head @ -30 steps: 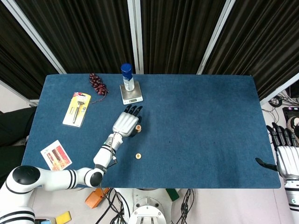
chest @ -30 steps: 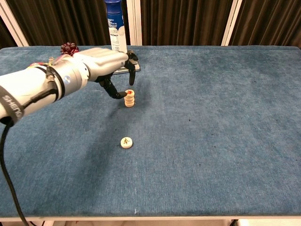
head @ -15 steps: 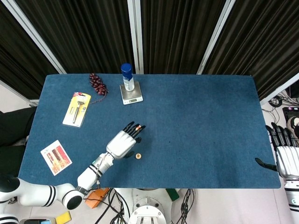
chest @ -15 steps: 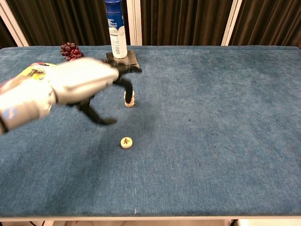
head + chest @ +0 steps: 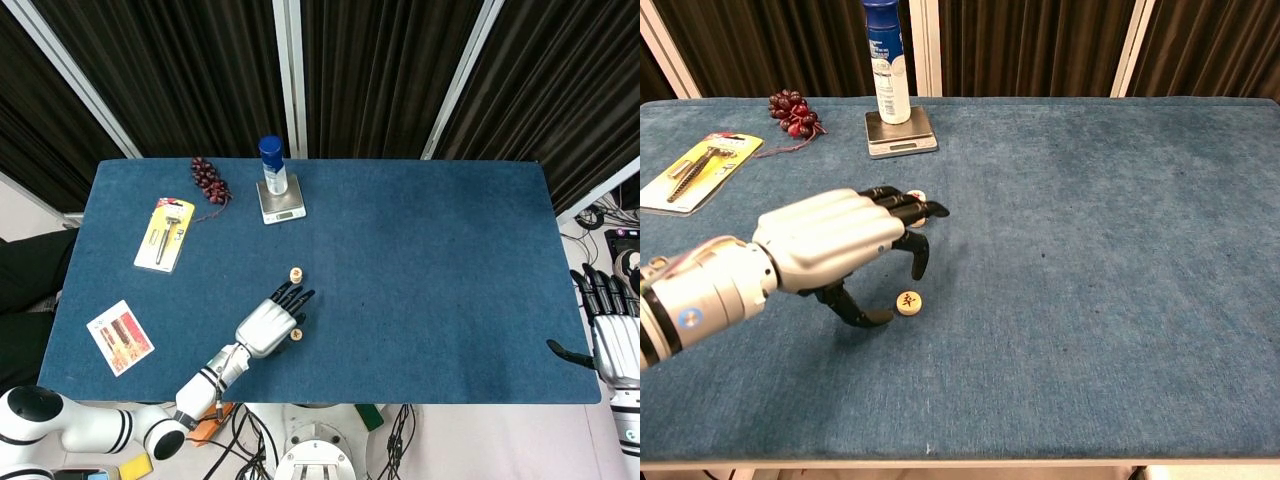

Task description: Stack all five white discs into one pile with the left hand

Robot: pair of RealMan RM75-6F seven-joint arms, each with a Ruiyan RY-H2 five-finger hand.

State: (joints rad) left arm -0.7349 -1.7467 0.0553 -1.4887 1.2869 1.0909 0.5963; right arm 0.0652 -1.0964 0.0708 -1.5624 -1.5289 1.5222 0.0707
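The silver left hand (image 5: pixel 845 245) has dropped from the stacked white discs (image 5: pixel 296 274) toward frame bottom, fingers released, bracketing the last loose white disc (image 5: pixel 908 302).

The left hand (image 5: pixel 845 245) hangs low over the table (image 5: pixel 1120 300), palm down, fingers apart and curled downward, holding nothing; its forearm reaches in from the near left edge. The right hand (image 5: pixel 610 320) rests off the table's right edge, fingers extended.
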